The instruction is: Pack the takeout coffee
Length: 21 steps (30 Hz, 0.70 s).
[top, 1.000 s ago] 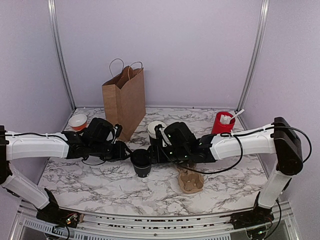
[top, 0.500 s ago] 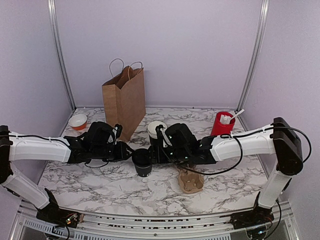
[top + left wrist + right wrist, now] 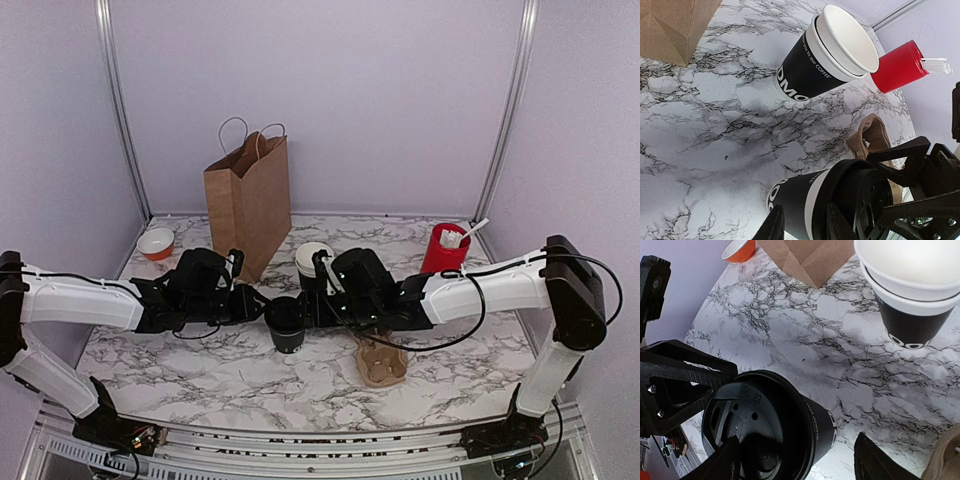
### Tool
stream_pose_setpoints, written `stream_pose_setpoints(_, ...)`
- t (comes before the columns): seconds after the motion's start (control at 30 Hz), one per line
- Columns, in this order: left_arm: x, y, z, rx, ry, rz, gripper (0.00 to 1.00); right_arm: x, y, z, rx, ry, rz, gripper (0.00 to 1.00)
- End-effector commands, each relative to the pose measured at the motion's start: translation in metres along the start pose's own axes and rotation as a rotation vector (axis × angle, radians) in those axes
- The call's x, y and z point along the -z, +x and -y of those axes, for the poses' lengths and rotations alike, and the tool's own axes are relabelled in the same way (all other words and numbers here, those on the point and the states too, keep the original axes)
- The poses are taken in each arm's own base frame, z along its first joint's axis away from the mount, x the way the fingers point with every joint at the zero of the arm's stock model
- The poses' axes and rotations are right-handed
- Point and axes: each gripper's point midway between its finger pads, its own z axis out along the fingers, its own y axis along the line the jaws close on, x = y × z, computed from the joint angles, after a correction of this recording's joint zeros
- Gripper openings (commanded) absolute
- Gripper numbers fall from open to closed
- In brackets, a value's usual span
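Note:
The takeout coffee (image 3: 286, 325) stands upright on the marble table between my two grippers. It is a small black cup (image 3: 800, 197) with white lettering and a black lid (image 3: 747, 425). My left gripper (image 3: 258, 305) reaches its left side. In the left wrist view its tips (image 3: 805, 225) stand a little apart, one over the cup wall and one over the lid rim; contact is unclear. My right gripper (image 3: 308, 312) comes from the right and is open (image 3: 800, 462), its fingers wide on either side of the cup, with marble showing beside the near finger.
A brown paper bag (image 3: 250, 205) stands open behind the left gripper. A stack of lidless white-rimmed black cups (image 3: 312, 260) is just behind the coffee. A cardboard cup carrier (image 3: 383, 362) lies under the right arm. A red cup with white sticks (image 3: 445, 248) and an orange bowl (image 3: 156, 243) sit at the back.
My left arm has barely moved, but its gripper has closed a little. The cup and the right arm have barely moved.

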Motion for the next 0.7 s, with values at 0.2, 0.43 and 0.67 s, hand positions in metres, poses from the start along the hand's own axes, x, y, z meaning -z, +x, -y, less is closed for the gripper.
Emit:
stream_pose_setpoints(0.2, 0.021, 0.133, -0.102, -0.012, -0.383, -0.429, 0.29, -0.006, 0.049, 0.04, 0.025, 0.131, -0.135, 0.74)
stream_pose_setpoints(0.43, 0.032, 0.145, -0.092, -0.001, -0.383, -0.438, 0.28, -0.004, 0.045, 0.039, 0.04, 0.129, -0.121, 0.74)
stream_pose_setpoints(0.67, 0.029, 0.128, -0.085, -0.038, -0.416, -0.403, 0.28, -0.005, 0.042, 0.037, 0.057, 0.123, -0.119, 0.74)
